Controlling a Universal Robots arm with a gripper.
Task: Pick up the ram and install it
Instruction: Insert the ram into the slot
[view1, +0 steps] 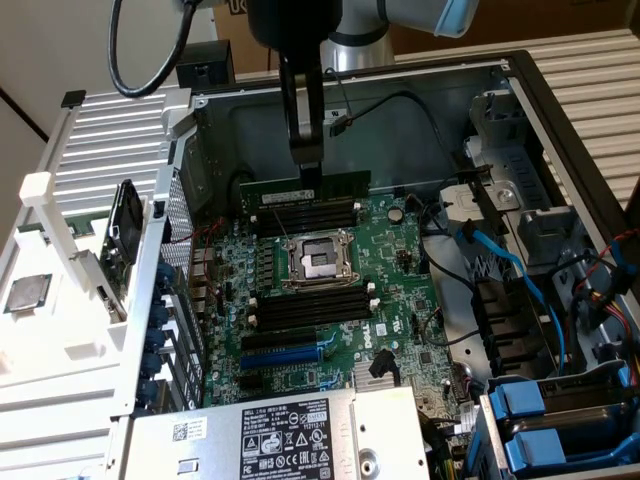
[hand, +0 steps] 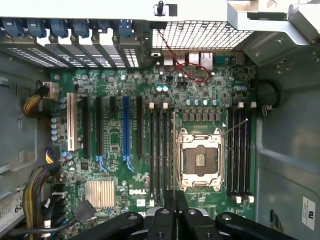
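Currently claw (view1: 308, 172) nearly closed, pinching ram (view1: 275, 188) just beside memory slots (view1: 305, 215); watch your alignment; skewed ram could jam or miss slot.

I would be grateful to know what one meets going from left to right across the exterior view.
Loose silver processor chip → blue card clips → ram stick → blue cable.

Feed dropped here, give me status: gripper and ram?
Gripper shut on long, flat dark-green ram stick. Stick held level above empty black memory slots, not seated. Processor socket lever sticking out over some of those slots.
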